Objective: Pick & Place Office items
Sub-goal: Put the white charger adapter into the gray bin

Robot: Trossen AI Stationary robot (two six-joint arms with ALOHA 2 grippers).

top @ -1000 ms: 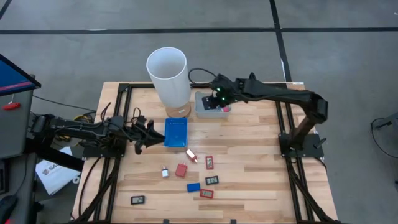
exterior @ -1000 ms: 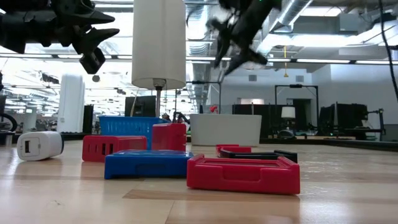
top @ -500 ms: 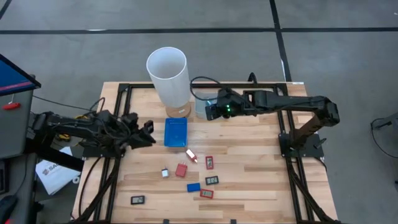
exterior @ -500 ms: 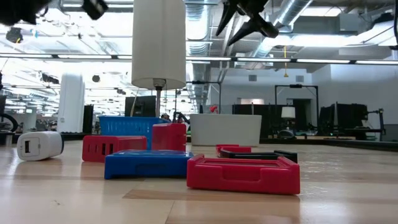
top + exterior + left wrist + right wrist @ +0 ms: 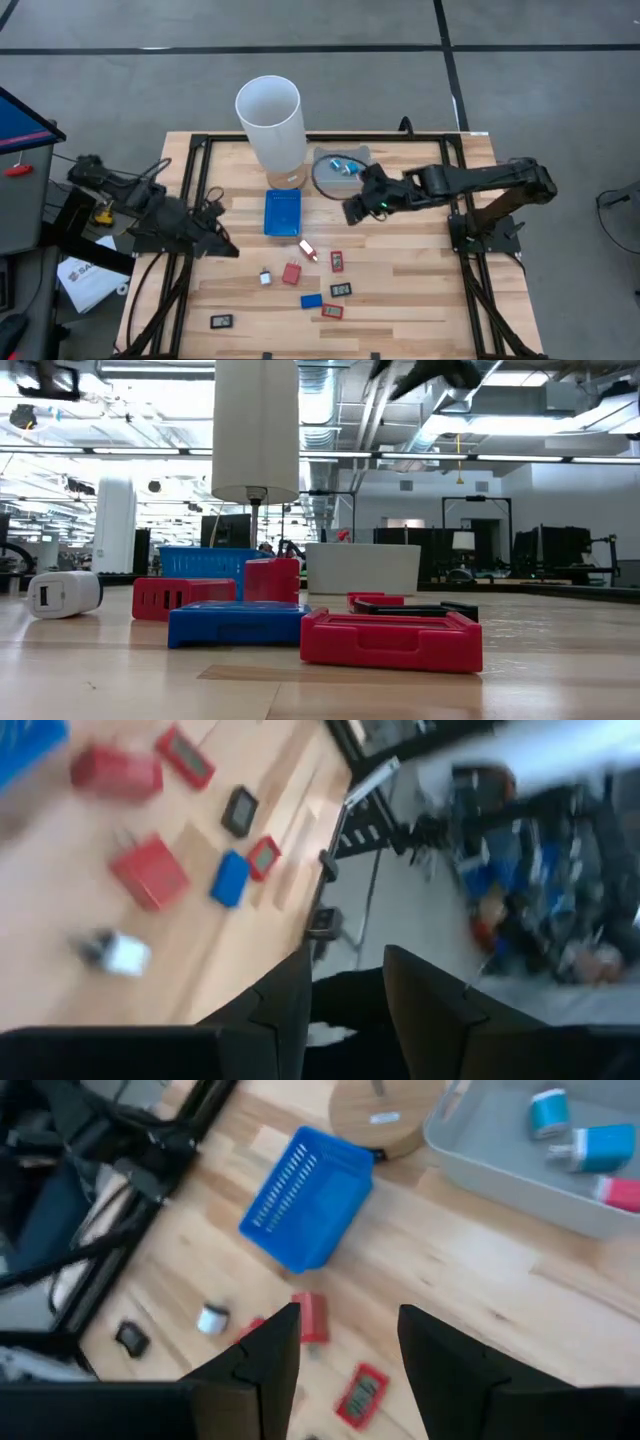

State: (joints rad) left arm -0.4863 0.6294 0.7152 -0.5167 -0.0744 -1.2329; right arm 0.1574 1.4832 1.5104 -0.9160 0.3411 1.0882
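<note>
Several office items lie loose on the near half of the wood table: a red block, a white plug-like piece, a blue piece, and flat red and black pieces. More sit in the grey tray: two blue ones and a red one. My right gripper hangs open over bare wood between the grey tray and the loose items. My left gripper is open at the table's left side, left of the flat blue tray.
A tall white cylinder stands on a round wooden base at the far side, next to the grey tray. Black frame rails run along the left and right table edges. In the low view the red frame piece and blue piece lie nearest.
My right gripper has moved from above the grey tray toward the near edge and has risen to the low view's top edge. My left gripper has drawn back from beside the blue tray toward the left and near edges, also rising. The items have stayed in place.
</note>
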